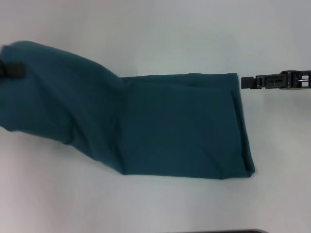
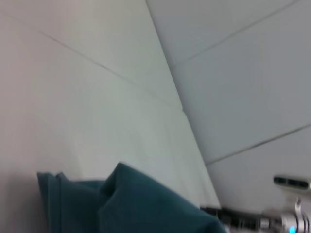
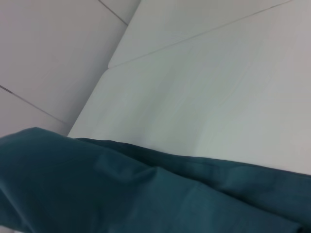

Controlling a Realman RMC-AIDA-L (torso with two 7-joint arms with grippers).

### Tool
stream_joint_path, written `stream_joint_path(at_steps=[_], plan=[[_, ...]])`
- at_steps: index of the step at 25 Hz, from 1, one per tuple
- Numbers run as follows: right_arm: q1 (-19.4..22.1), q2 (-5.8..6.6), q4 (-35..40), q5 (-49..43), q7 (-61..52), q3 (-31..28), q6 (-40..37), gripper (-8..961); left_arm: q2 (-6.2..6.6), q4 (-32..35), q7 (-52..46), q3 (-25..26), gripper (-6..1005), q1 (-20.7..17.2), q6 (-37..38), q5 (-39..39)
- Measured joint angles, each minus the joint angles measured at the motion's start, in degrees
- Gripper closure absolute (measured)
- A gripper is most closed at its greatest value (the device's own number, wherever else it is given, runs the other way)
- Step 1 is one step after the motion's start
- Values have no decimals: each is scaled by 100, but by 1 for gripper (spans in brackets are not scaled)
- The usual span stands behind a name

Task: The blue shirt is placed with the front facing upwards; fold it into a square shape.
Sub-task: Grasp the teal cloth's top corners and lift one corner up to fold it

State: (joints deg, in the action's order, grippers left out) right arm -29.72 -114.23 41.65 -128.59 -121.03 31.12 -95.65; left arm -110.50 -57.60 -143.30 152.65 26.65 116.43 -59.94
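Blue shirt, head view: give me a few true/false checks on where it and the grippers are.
1. The blue shirt lies partly folded into a long band on the white table. True.
2. The shirt's left end is raised off the table. True; the left gripper is at that lifted end.
3. The right gripper is clamped on the shirt. False; it sits just off the shirt's far right corner, apart from the cloth.
4. White letters show on the shirt. False; only plain blue cloth is visible.

The head view's left edge cuts off most of the left claw [image 1: 12,70].
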Motion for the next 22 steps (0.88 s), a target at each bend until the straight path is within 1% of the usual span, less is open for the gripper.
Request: stream_joint_path(at_steps=[2,4,5,7,10,12,14,18,20,22], plan=[[-7,0,0,0,0,10,1,301,-50,40,-27,-319,910,43,10,-13],[-17,0,0,0,0,14,3,302,-153,67,-71,-609,910,137,8,-47],[-19,0,0,0,0,14,3,302,-197,69,-89,-644,910,186,3,-56],[-30,-2,0,1,0,16,4,302,-344,85,-134,-675,910,386,-3,-80],[-56,-3,0,1,-1,39,33,302,-481,172,-163,-709,910,648,-11,-111],[-68,-10,0,1,-8,59,54,302,-593,315,-163,-813,911,837,-48,-117],[-75,-18,0,1,-11,66,63,302,-716,506,-118,-1033,911,988,-209,-76],[-90,-21,-5,-1,-13,96,73,303,-830,658,-75,-1405,911,1076,-603,-31],[-94,-17,-7,-4,-19,110,74,303,-879,666,-42,-1452,911,1086,-668,-36],[-108,22,-8,-7,-103,128,81,303,-905,667,-16,-1473,911,1093,-694,-47]])
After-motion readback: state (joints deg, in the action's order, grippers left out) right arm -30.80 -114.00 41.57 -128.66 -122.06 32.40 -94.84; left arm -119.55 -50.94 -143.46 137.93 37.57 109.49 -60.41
